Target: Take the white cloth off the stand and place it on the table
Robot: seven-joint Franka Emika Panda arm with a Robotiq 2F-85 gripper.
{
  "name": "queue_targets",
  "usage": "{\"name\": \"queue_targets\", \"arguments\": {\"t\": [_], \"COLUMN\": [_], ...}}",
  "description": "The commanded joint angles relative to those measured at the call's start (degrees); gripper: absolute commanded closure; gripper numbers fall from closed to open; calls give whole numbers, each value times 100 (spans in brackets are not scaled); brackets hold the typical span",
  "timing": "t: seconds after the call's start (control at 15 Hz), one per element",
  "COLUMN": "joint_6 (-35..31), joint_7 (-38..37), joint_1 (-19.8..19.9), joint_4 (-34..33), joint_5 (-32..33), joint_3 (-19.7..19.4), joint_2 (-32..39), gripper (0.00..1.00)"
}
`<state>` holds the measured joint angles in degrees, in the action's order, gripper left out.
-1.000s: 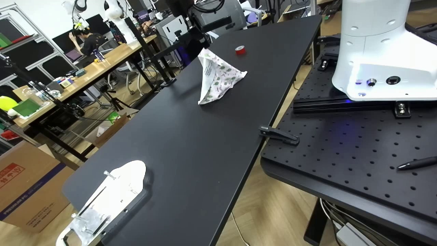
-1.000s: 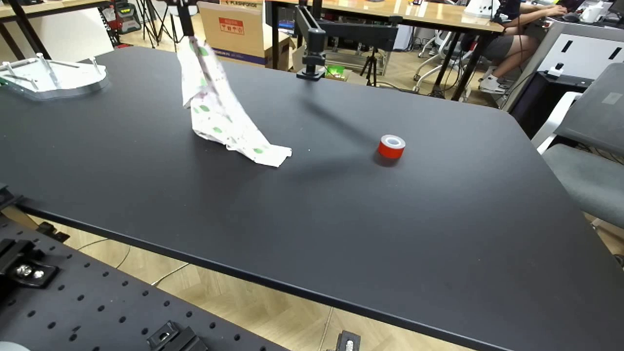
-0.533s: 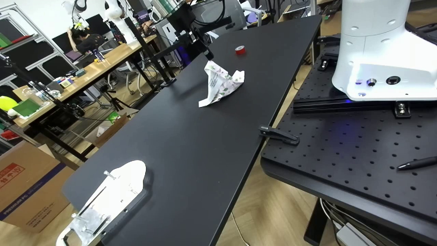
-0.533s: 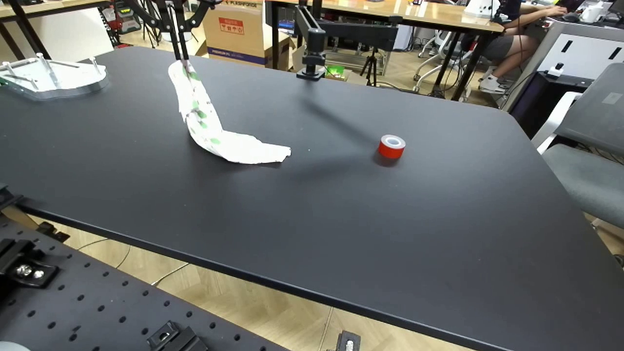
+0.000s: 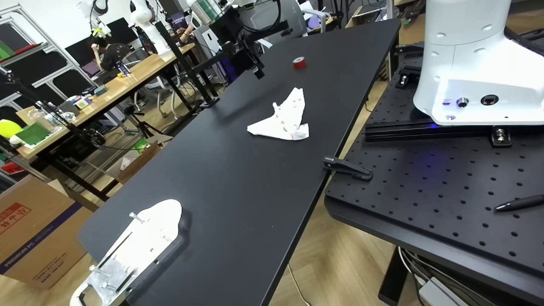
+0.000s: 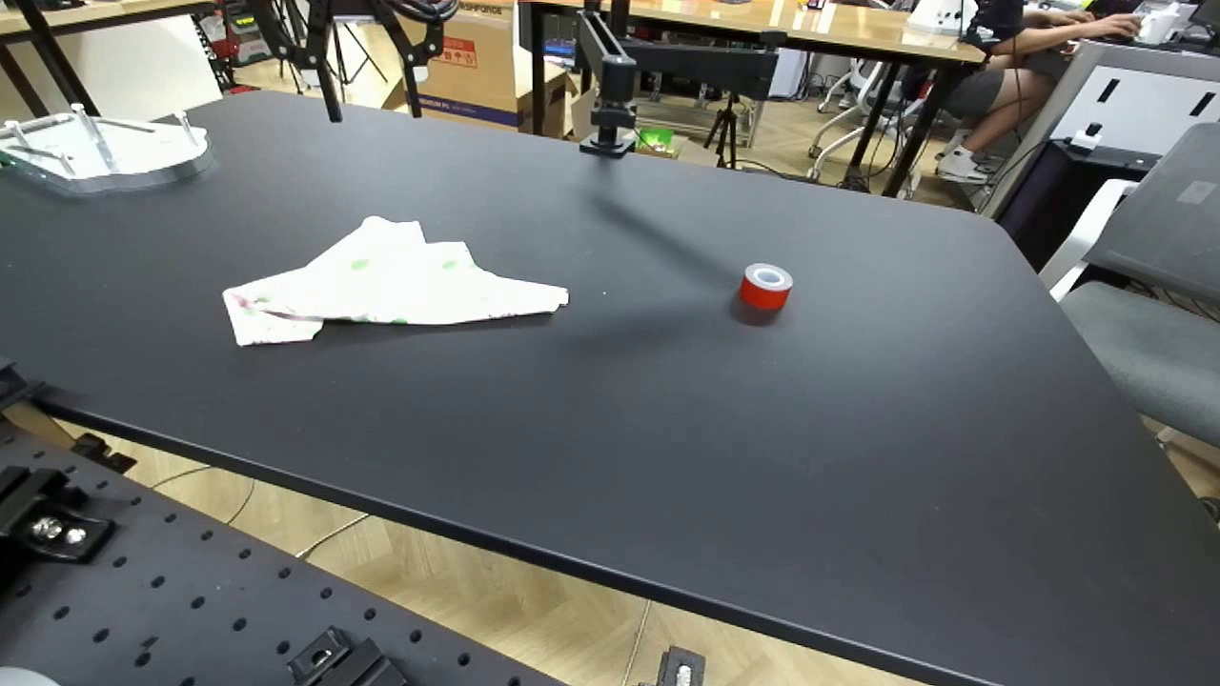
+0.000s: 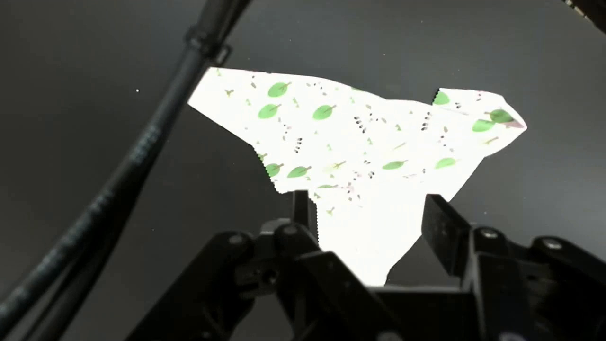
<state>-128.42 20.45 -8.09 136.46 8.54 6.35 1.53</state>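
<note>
The white cloth (image 6: 391,291), printed with green leaves, lies loosely folded on the black table (image 6: 762,476); an exterior view also shows the crumpled cloth (image 5: 282,121). Above and apart from it hangs my gripper (image 6: 375,116), fingers spread with nothing between them. Seen from the wrist, the gripper (image 7: 366,194) is open over the cloth (image 7: 350,128), whose lower part shows through the gap. At the table's far edge stands a black stand (image 6: 615,90) with a horizontal arm; no cloth is on it. The stand (image 5: 187,70) rises beside my wrist in an exterior view.
A red tape roll (image 6: 765,289) sits on the table to one side of the cloth. Toward the opposite end lies a white plate with metal pegs (image 5: 131,246). A black clamp (image 5: 347,167) grips the table edge. Dark cabling (image 7: 142,156) crosses the wrist view.
One second ago the cloth hung from my shut gripper. The gripper came down, then its fingers parted, and the cloth's upper end fell onto the table toward the robot's side.
</note>
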Motion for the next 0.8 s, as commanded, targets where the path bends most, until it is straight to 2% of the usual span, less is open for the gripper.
{"name": "queue_targets", "arguments": {"t": [0.0,0.13,0.2,0.27,0.33,0.73], "joint_6": [331,494,535,343,403,470], "joint_7": [-550,-560,-608,-389,-391,-431], "joint_1": [136,231,274,211,250,277], "joint_4": [-54,25,70,-20,-16,22], "joint_5": [-352,-667,-745,-568,-642,-711], "joint_3": [-50,-116,-155,-92,-129,-165], "joint_2": [-237,-474,-596,-250,-347,-497], "gripper": [6,0,0,4,0,0]}}
